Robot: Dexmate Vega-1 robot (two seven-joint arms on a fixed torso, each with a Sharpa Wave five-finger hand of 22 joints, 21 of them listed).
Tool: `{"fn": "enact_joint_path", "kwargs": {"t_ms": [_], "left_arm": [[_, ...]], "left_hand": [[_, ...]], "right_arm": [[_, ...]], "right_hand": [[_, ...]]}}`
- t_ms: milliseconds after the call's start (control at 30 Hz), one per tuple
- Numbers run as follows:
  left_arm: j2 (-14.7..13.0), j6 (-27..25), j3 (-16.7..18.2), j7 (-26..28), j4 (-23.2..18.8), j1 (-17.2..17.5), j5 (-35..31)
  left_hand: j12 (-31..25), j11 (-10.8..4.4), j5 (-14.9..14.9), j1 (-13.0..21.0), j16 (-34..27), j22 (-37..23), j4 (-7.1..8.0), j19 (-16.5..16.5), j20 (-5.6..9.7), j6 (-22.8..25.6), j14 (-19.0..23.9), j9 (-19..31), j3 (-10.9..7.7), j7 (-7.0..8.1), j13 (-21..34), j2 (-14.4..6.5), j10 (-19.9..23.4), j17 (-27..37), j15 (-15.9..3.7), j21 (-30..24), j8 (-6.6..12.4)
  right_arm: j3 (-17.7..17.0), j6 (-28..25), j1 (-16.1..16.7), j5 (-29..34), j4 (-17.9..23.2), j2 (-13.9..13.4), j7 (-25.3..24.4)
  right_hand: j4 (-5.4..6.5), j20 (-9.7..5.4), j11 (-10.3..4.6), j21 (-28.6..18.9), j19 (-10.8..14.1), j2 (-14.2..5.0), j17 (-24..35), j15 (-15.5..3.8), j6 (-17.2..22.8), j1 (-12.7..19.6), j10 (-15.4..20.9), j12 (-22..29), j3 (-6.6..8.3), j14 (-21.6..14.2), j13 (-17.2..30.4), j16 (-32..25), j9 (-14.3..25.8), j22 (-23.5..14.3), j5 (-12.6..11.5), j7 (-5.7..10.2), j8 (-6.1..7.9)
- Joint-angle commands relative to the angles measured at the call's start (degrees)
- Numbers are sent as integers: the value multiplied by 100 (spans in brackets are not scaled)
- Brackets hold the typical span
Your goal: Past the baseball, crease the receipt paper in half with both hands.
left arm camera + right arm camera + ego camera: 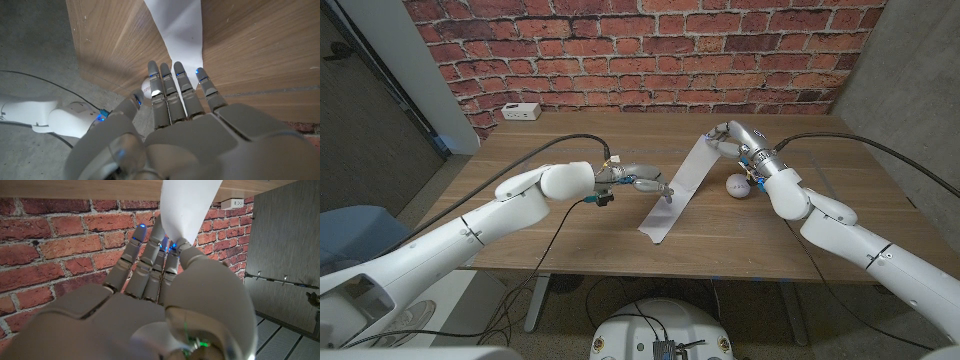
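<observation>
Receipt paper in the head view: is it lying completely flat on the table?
No. The right hand holds the far end of the receipt paper lifted, so the strip slopes down to the table.

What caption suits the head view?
Right hand lifts the receipt paper while left hand touches it, beside a baseball.

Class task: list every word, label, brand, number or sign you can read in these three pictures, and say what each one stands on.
None can be read.
Receipt paper: its visible face looks blank white in all three views.
Baseball: any printing is too small to tell.
White box at the table's far corner: dark marks on its front, too small to read.
</observation>
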State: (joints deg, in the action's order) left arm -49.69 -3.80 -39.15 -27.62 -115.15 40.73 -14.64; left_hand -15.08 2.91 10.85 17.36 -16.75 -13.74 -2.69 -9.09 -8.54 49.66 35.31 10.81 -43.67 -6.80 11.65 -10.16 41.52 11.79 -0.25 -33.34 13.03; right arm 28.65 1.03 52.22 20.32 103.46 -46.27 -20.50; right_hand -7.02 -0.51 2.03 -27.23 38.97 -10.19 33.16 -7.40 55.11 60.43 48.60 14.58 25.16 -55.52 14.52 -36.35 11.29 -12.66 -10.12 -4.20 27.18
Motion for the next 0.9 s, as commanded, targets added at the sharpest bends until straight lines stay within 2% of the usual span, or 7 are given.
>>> {"fn": "enact_joint_path", "kwargs": {"t_ms": [33, 133, 300, 400, 467, 633, 900], "left_arm": [[35, -1272, -702, -933, -375, -548, -1004], [78, -1544, -889, -1132, -462, -659, -1429], [206, -1807, -1082, -1483, -406, -819, -1794], [302, -1943, -1252, -1728, -292, -954, -2059], [377, -2011, -1357, -1894, -185, -1041, -2207], [522, -2069, -1518, -2157, 97, -1188, -2415], [624, -1876, -1499, -2173, 449, -1275, -2264]], "left_hand": [[-89, 102, -21, -293, -126, -37, 223, -302, 88, 281, 496, 11, 98, -106, -3, 74, 302, -45, 35, -198, 44], [-105, 115, -18, -432, -132, -59, 317, -673, 135, 462, 769, 6, 132, -88, -8, 111, 504, -95, 1, -416, 41], [-83, 75, -15, -508, -76, -71, 332, -1076, 207, 549, 895, 2, 128, -80, -14, 155, 595, -141, -22, -634, 12], [52, 30, -21, -616, 139, -62, 373, -1154, 216, 362, 637, -7, 136, -48, -24, 195, 412, -168, -44, -714, -120], [218, 40, -18, -723, 350, -29, 422, -929, 183, 35, 399, -12, 112, -1, -37, 202, 157, -177, -49, -668, -252], [457, 22, -24, -913, 646, 98, 532, -406, 61, -745, -264, -30, 25, 61, -58, 201, -509, -184, -19, -477, -346], [503, -173, -35, -984, 706, 202, 499, 88, -4, -1783, -1168, -52, -136, 258, -76, 212, -1413, -197, -1, -270, -365]], "right_arm": [[160, -90, -311, 518, -337, 291, -273], [173, -114, -363, 544, -385, 308, -278], [180, -140, -418, 564, -434, 335, -320], [174, -93, -432, 531, -457, 340, -344], [176, -73, -434, 539, -453, 329, -357], [149, -2, -379, 524, -376, 262, -361], [-70, 132, -96, 217, -58, 34, -190]], "right_hand": [[4, 0, -6, -29, -24, 40, 11, -347, 167, -10, 31, -20, 40, 103, 14, 23, 22, -11, -47, 4, 9], [3, -2, 9, -36, -30, 47, 9, -360, 171, -11, 43, -22, 44, 100, 14, 31, 20, -11, -49, 7, 9], [2, -3, 16, -56, -40, 54, 11, -367, 181, -13, 67, -28, 55, 100, 12, 49, 16, -10, -54, 4, 8], [-7, -5, 3, -67, -46, 60, 8, -363, 176, -5, 75, -34, 66, 91, 11, 58, 13, -9, -57, 11, 3], [-10, -4, -2, -74, -48, 64, 12, -360, 186, -3, 78, -36, 67, 90, 13, 59, 12, -9, -58, 25, 5], [-1, -4, -5, -93, -51, 65, 15, -354, 187, -16, 85, -42, 70, 80, 19, 69, 9, -8, -58, 21, 0], [2, 13, -11, -128, -49, 79, 19, -317, 188, -32, 90, -56, 75, 62, 23, 82, 5, -6, -57, 22, -8]]}}
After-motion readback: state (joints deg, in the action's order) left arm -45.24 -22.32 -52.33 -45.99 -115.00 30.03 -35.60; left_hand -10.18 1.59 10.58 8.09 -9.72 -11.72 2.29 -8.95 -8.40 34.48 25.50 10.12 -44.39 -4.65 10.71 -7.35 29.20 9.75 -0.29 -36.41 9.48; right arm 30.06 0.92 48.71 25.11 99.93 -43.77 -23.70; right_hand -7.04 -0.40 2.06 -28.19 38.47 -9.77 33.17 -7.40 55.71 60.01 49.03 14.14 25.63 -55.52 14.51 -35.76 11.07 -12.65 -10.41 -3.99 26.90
